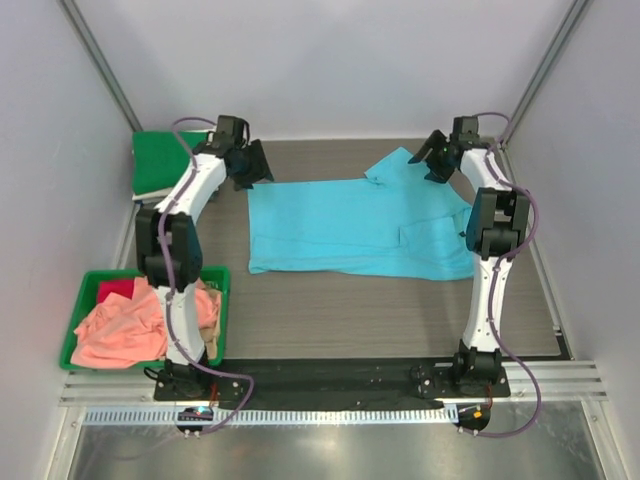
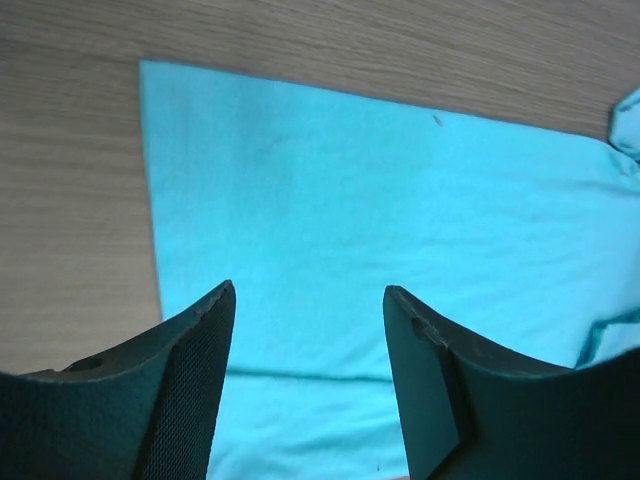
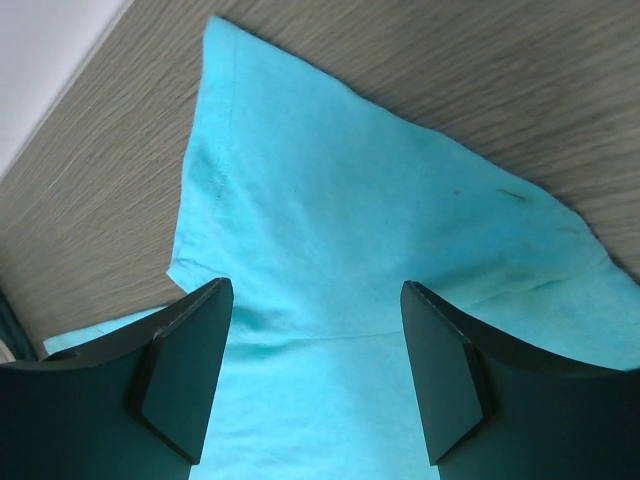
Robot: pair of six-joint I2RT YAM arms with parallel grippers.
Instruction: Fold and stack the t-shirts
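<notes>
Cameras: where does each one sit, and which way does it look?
Top view: fixed high behind the robot, looking down on the left arm, right arm and blue shirt.
Left wrist: rides the left arm, looking down past the left gripper at the shirt's corner.
Right wrist: rides the right arm, looking past the right gripper at a sleeve.
All share that shirt.

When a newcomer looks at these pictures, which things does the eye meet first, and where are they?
First the sky-blue t-shirt, spread flat across the middle of the table, with the left arm and right arm at its far corners, jaws open. Next, the green bin at the near left, heaped with a crumpled salmon-pink t-shirt.
</notes>
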